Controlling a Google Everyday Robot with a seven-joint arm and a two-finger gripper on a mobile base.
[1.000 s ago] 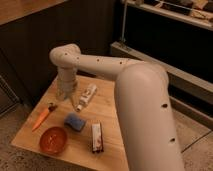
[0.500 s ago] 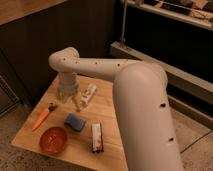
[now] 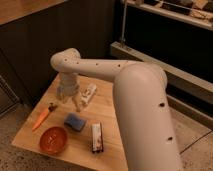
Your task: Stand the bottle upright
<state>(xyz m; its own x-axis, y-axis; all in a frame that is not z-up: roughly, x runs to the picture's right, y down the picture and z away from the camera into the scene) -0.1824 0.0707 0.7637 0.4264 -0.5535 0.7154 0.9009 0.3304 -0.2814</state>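
Note:
The white bottle [image 3: 88, 95] lies on its side on the wooden table [image 3: 112, 120], toward the back middle, with its narrower cap end pointing toward the front left. My gripper [image 3: 70, 101] hangs from the white arm just left of the bottle, low over the table, fingers pointing down and apart. It holds nothing and sits beside the bottle, not around it.
An orange carrot [image 3: 42, 117] lies at the left. A blue sponge [image 3: 75, 121] sits in the middle, a red bowl [image 3: 53, 140] at the front left, and a flat black-and-white bar [image 3: 96, 136] at the front. A dark wall and a low ledge [image 3: 150, 60] stand behind.
My gripper has come down a little and toward the front, staying just left of the bottle. The bottle has not moved.

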